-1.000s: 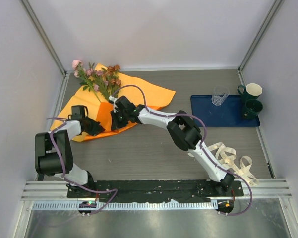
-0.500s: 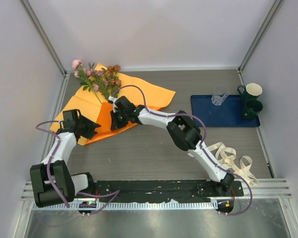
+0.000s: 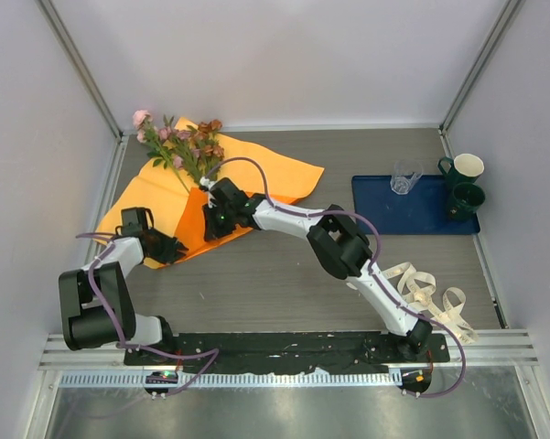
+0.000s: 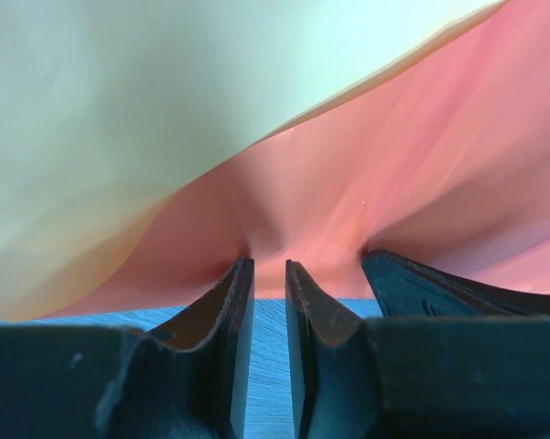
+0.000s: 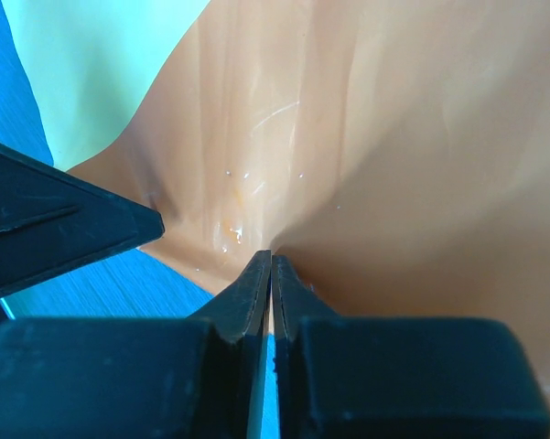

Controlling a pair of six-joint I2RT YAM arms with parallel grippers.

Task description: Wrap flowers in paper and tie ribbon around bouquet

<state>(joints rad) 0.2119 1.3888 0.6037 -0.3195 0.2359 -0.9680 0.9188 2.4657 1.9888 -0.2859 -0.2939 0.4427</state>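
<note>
paper (image 3: 256, 174): back-left on table (image 3: 284, 274), flowers (image 3: 183, 142) on its far corner | looks thin, floppy, light, creases easy imo, best grabbed by 1 edge | right gripper (image 3: 212, 224): shut on top of the paper | left gripper (image 3: 167, 247): jaws a crack apart at near edge

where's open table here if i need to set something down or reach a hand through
Bare table lies front centre, bordered by the paper, the right arm and the arm bases. A narrower strip runs between the blue tray and the ribbon. Crowded: back left, where the left gripper and right gripper are at the paper below the flowers.
</note>
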